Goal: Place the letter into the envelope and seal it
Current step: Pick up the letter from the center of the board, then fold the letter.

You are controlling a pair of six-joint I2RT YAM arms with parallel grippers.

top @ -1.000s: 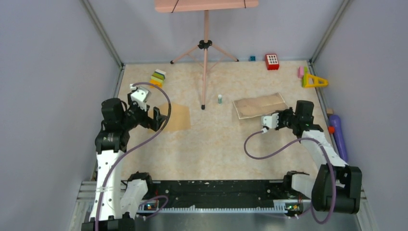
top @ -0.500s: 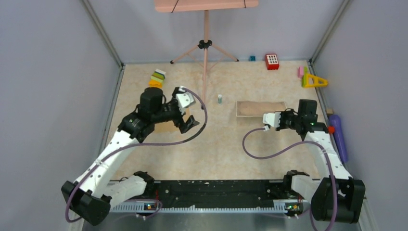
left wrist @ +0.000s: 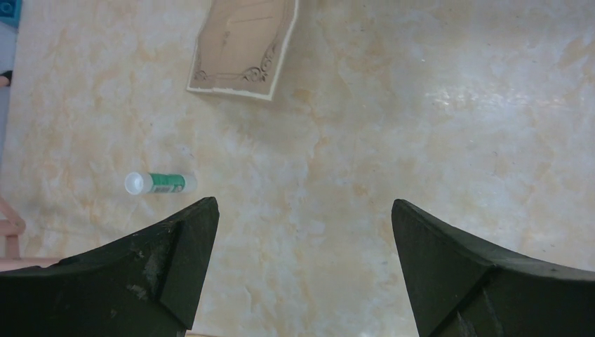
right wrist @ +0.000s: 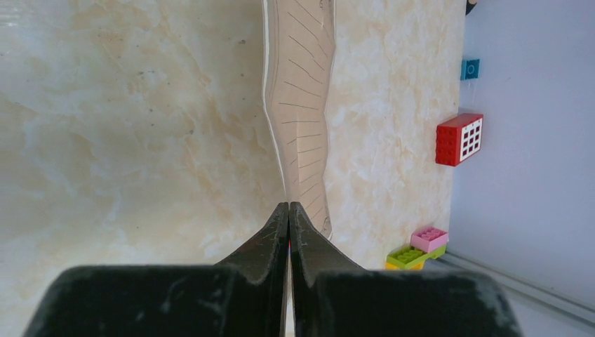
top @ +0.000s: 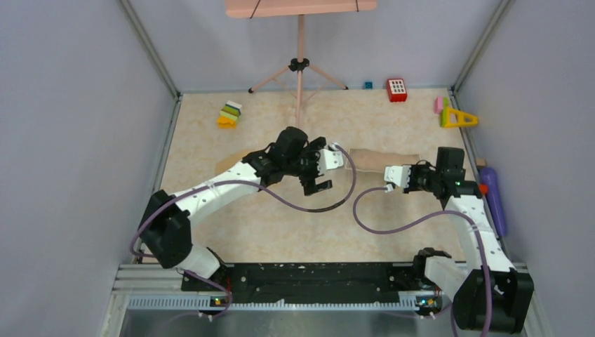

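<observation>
So the right tool [right wrist: 289, 207] is pinched fully closed on the near edge of the letter [right wrist: 302, 105]. That edge is picked up off the table [top: 281, 217]. The sheet bows away from the tool toward the left tool, right of centre, and the wrist cam sees it almost edge-on with its lines showing.

The left tool [left wrist: 302, 232] is spread wide with nothing in it. It hangs over bare table around the middle, just left of the letter and not touching it. Its cam catches a little green and white glue stick [left wrist: 158, 184] standing upright, plus a corner of the letter past it.

The envelope [top: 237, 157] is flat on the table left of centre, mostly hidden under the left arm, so only a brown sliver peeks out. It's well apart from the letter. I can't tell if the flap is open.

There's a red brick [right wrist: 459, 139] and some more coloured blocks along the far wall.
</observation>
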